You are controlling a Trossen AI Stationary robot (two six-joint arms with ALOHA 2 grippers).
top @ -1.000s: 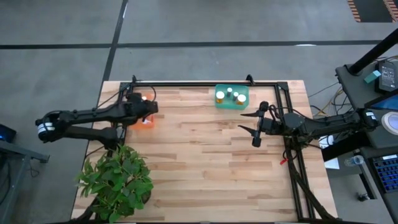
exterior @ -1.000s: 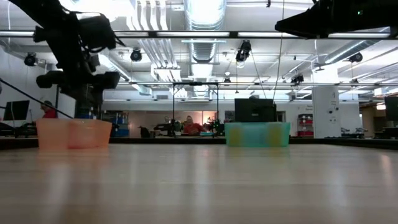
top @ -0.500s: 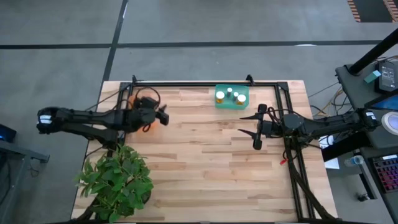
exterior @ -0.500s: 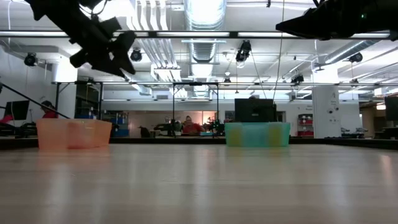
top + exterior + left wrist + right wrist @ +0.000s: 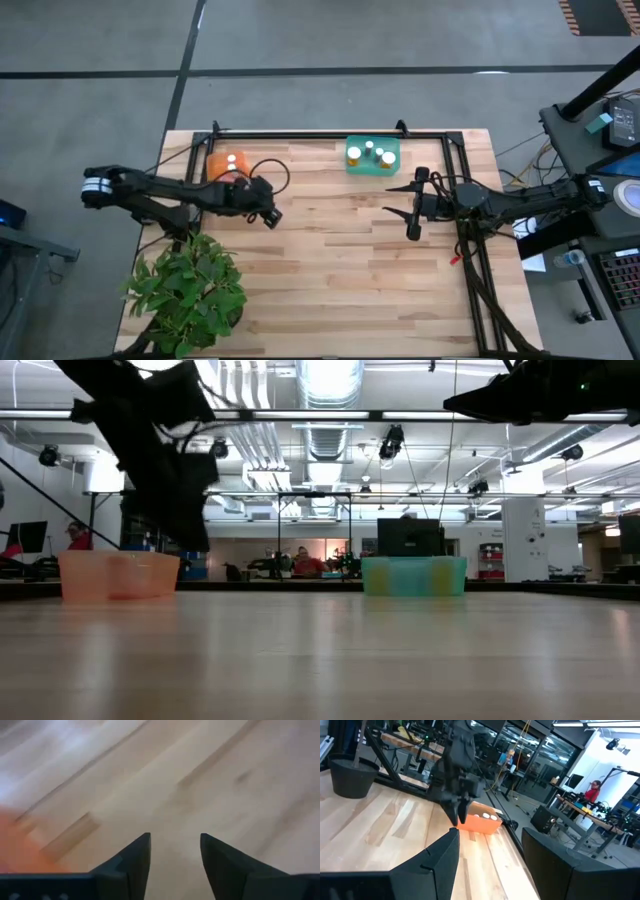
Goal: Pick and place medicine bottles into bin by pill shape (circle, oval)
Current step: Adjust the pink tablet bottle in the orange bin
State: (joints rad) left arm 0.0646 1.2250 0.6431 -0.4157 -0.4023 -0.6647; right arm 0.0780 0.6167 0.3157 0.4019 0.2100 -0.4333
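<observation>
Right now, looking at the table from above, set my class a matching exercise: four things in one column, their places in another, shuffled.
Things:
1. orange bin
2. green bin
3. potted plant
4. right end effector

Places:
A. near left corner of the table
B. far edge, right of middle
C. above bare wood, right side, jaws apart
D. far left, just behind the left end effector

Pairs: 1-D, 2-B, 3-A, 4-C

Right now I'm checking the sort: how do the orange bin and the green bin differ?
The orange bin sits at the table's back left, the green bin at the back middle. From above, the orange bin shows two white caps, the green bin four. The left gripper is near the orange bin; none is by the green bin.
</observation>
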